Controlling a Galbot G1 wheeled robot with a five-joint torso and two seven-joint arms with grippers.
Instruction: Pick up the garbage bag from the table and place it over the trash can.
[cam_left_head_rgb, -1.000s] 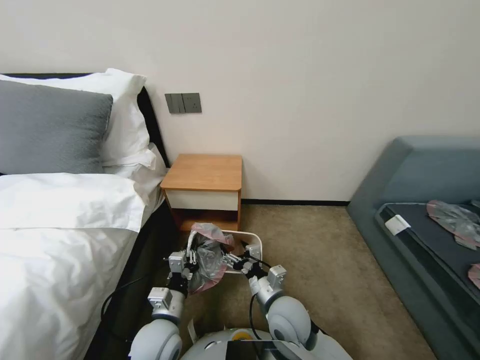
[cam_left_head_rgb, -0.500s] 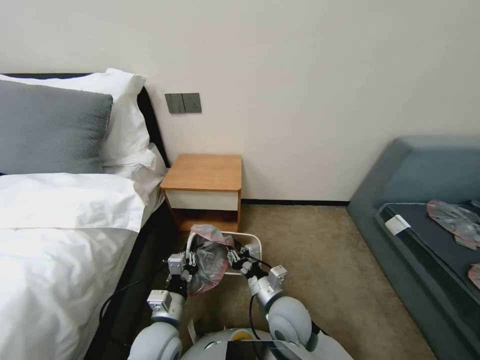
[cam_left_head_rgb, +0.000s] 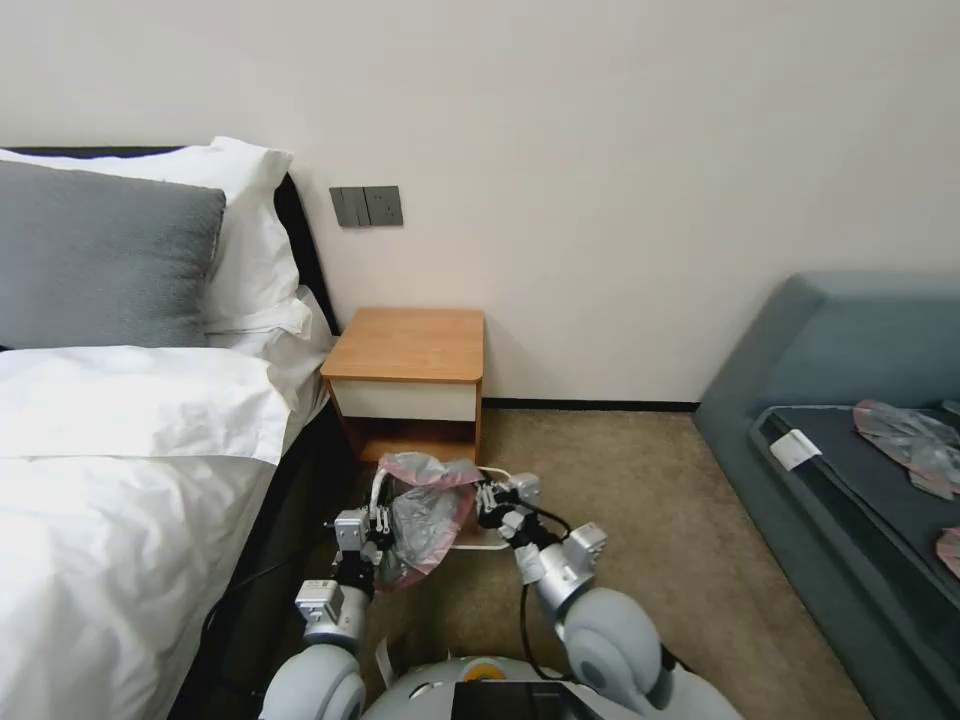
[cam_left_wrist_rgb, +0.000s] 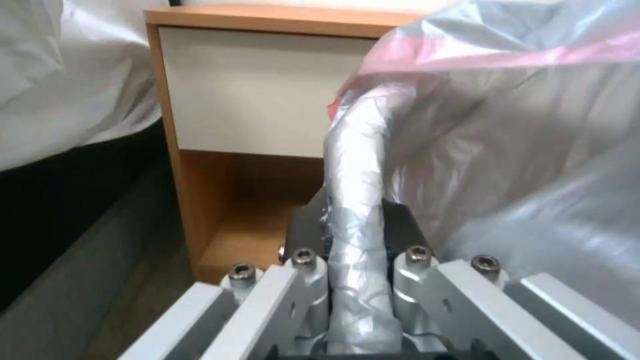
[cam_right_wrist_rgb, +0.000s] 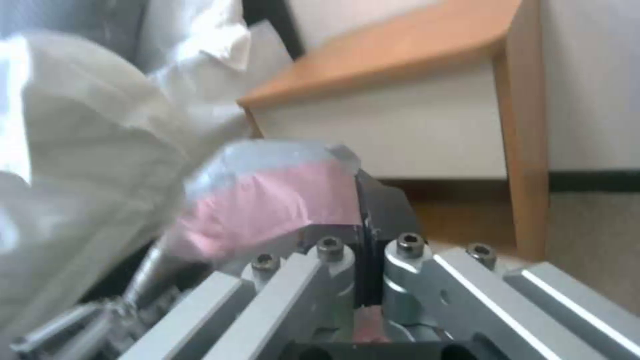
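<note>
Low in the frame's centre, the left tool (cam_left_head_rgb: 378, 518) and right tool (cam_left_head_rgb: 492, 497) each pinch the bag (cam_left_head_rgb: 425, 505) closed-jawed. The bag hangs stretched between them over the bin (cam_left_head_rgb: 490, 545), below the desk (cam_left_head_rgb: 410, 345).

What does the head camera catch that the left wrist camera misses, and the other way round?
Head view alone: the uncovered side of the trash can's rim, the right gripper pinching the bag's other side, the bed and the sofa. Left wrist view alone: close up, the trash can's rim with the bag's film over it, clamped between the left gripper's fingers. Both: the garbage bag with its pink rim, the left gripper and the table.
</note>
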